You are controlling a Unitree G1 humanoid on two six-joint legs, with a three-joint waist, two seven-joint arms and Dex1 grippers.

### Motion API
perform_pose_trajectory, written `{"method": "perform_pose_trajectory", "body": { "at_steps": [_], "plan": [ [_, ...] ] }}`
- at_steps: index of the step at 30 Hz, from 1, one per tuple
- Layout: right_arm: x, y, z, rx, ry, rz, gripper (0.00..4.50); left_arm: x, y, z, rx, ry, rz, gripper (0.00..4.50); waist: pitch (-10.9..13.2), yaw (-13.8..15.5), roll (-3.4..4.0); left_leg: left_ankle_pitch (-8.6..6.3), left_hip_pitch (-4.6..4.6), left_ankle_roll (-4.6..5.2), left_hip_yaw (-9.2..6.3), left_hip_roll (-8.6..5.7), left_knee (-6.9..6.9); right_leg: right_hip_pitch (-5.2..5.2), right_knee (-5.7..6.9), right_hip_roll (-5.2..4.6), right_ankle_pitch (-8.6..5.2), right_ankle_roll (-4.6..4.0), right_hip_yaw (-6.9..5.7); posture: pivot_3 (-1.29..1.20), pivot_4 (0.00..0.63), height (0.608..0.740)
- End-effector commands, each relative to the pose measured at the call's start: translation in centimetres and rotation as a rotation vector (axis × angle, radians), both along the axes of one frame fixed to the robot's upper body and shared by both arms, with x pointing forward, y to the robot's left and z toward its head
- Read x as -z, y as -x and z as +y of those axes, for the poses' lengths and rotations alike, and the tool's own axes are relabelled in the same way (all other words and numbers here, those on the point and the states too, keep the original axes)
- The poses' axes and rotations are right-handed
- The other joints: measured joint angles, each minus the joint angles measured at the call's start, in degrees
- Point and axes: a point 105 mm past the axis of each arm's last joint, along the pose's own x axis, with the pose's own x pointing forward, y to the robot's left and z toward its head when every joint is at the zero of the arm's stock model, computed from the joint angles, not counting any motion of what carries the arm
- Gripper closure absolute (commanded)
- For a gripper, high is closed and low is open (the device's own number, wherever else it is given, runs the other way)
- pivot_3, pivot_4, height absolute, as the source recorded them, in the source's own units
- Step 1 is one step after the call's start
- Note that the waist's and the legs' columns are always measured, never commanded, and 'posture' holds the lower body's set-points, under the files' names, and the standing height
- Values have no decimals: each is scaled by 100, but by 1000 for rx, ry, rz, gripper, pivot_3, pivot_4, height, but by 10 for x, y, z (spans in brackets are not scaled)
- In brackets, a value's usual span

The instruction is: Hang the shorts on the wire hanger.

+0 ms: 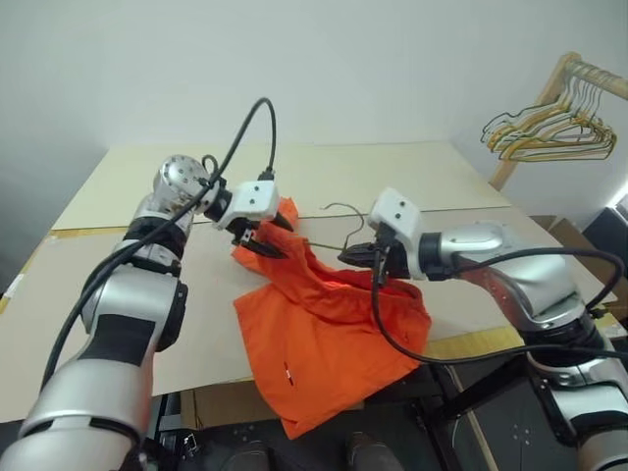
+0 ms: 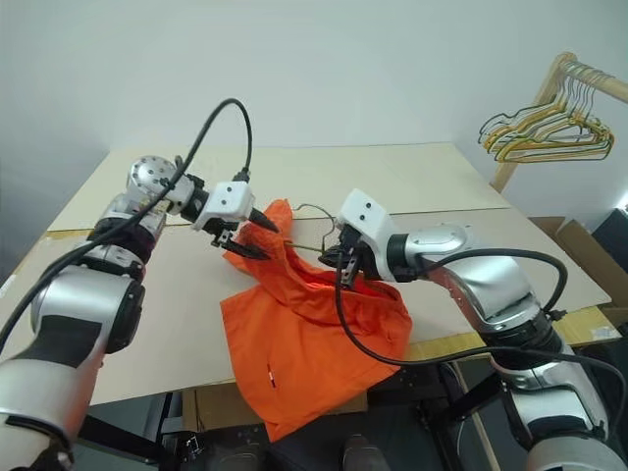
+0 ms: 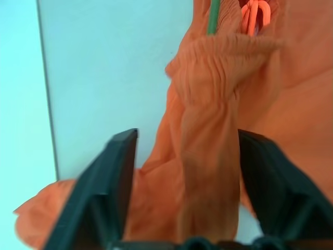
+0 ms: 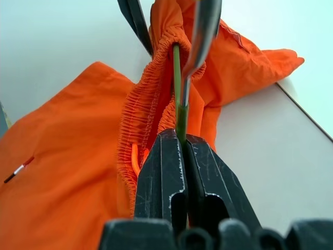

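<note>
Above your table [image 1: 412, 177], right gripper [image 4: 183, 143] pinching the hanger [image 4: 177, 78] inside the shorts [image 1: 324, 334], left gripper [image 3: 184, 156] spread around the waistband [image 3: 208, 120].

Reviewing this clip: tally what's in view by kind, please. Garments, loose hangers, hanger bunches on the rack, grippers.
Garments: 1, the orange shorts
Loose hangers: 1, the wire hanger, clamped in the shut right gripper
Hanger bunches: 1, the bunched hangers on the wooden rack
Grippers: 2, counting the open left gripper with the waistband between its fingers
Total: 5
</note>
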Motion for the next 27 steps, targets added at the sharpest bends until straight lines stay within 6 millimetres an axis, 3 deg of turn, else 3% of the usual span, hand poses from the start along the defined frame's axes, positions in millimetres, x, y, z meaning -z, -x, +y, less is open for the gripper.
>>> {"method": "perform_pose_trajectory", "body": {
  "at_steps": [1, 12, 15, 26, 27],
  "plan": [
    [-18, 1, -6, -6, -19, -74, 4500, -14, -5, 8, -26, -25, -75, 33, 0, 11, 0, 0, 0, 0, 0, 0, 0, 0, 0, 0, 0, 0, 0, 31, 0, 740],
    [-26, 6, -12, -4, -16, -87, 4500, 21, -18, 13, -105, -162, -185, 33, 0, 115, 0, 0, -2, 0, 1, -1, 2, 1, -1, -2, 0, 1, -2, 1, 0, 740],
    [-26, 7, -14, 3, -14, -85, 4500, 24, -22, 14, -132, -169, -207, 678, 0, 117, 0, 0, -2, 0, 1, 0, 2, 0, -1, -1, 0, 0, -1, -11, 0, 740],
    [-25, 10, -17, 9, -10, -69, 4500, 19, -29, 12, -173, -142, -264, 4401, 0, 126, 0, 0, -2, -1, 2, -1, 2, 0, -1, -2, 0, 0, -2, -9, 0, 740],
    [-25, 10, -17, 8, -11, -68, 4500, 19, -30, 11, -176, -135, -268, 4458, 0, 128, 0, 0, -2, -1, 2, -1, 2, 0, -1, -2, 0, 0, -2, -7, 0, 740]
  ]
}}
